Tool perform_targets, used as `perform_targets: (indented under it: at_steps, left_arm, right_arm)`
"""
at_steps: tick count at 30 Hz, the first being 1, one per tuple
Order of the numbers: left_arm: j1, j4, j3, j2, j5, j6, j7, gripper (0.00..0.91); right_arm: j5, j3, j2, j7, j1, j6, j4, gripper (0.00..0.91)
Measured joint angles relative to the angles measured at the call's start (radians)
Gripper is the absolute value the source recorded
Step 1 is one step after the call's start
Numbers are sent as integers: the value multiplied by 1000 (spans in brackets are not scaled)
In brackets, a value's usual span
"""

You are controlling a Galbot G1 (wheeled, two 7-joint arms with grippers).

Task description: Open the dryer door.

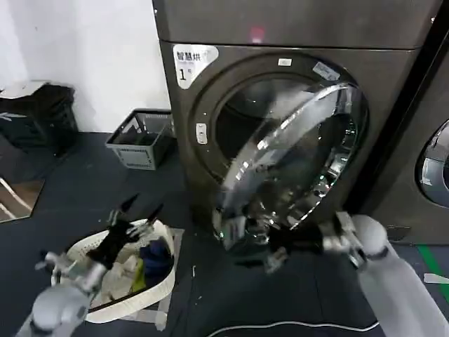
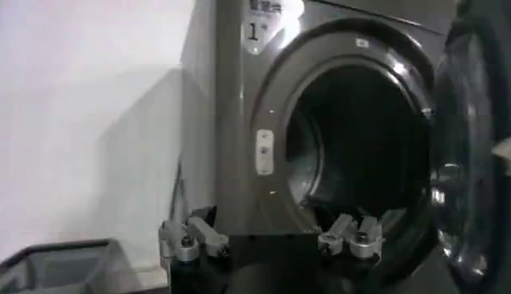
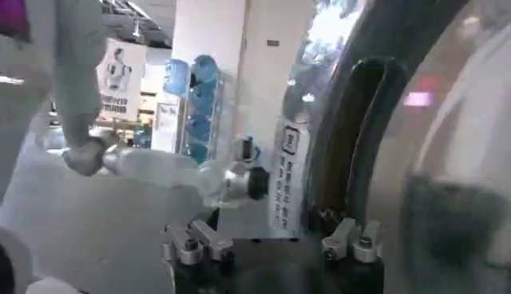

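Dryer door (image 1: 295,158) swung partly open | right end effector (image 1: 242,235) at lower rim, grip undeterminable | left end effector (image 1: 137,214) spread wide, idle over laundry basket (image 1: 165,281) | best followed hinge arc steadily.

One dark grey front-loading dryer (image 1: 280,42), one chrome-rimmed round glass dryer door (image 1: 295,161), one neighbouring grey machine (image 1: 421,168), one white oval laundry basket (image 1: 165,277), one grey plastic crate (image 1: 140,140), two grippers: left gripper (image 1: 137,214), right gripper (image 1: 242,232).
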State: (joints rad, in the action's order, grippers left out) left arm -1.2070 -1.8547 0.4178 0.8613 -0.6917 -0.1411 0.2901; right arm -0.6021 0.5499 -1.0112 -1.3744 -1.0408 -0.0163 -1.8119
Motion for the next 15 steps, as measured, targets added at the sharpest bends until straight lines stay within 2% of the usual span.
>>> perform_targets:
  at_steps: [4,11,15]
  left_arm:
    - [104,31,-106,-24,-13,0,9,907]
    - [282,52,-300,-21,-59,25,42,907]
    - [379,49,-416,-35,-103,32,67,907]
  right_arm:
    - [-19,161,-21,-2,-121,29,-51,907]
    - [-19,429,-102,43,-262,41,-74,907]
    - [-76,565,-177,116,-325,47,-85,907]
